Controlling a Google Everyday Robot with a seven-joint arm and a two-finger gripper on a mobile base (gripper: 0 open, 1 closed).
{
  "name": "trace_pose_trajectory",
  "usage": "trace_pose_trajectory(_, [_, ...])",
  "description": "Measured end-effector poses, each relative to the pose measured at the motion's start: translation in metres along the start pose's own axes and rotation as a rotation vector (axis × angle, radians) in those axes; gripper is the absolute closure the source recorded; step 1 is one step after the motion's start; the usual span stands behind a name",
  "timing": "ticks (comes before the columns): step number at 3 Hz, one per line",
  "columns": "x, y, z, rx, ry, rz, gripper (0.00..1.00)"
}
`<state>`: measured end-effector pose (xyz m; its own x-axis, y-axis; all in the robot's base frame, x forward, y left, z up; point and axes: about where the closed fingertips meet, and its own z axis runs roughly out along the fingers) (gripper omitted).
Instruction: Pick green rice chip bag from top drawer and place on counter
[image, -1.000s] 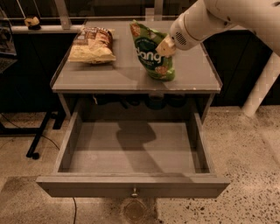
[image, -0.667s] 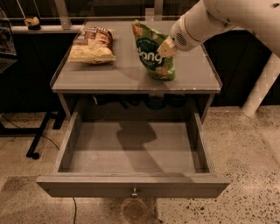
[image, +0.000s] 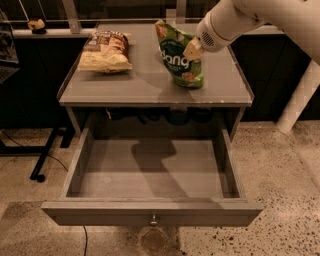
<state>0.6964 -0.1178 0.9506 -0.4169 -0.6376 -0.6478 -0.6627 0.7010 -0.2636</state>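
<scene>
Flat grey counter, speckled floor. Crinkly green rice chip bag upright at one o'clock; gripper touching, grip unreadable.

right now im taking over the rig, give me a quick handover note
Gripper: over the counter's right half, against the upper right edge of the green rice chip bag; whether it holds the bag cannot be told.
Green rice chip bag: upright on the counter, right of centre.
Top drawer: pulled open, the bag not in it.
Brown-and-yellow chip bag: lying on the counter's left.
Done: bag out of the drawer, on the counter.
Left: confirm release, withdraw the arm.
</scene>
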Motion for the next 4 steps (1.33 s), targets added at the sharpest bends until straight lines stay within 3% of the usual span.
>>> trace_pose_trajectory(1, [-0.0004, -0.0004, -0.0003, 0.001, 0.0, -0.001, 0.81])
trace_pose_trajectory(4, [-0.0004, -0.0003, -0.0003, 0.001, 0.0, -0.001, 0.11])
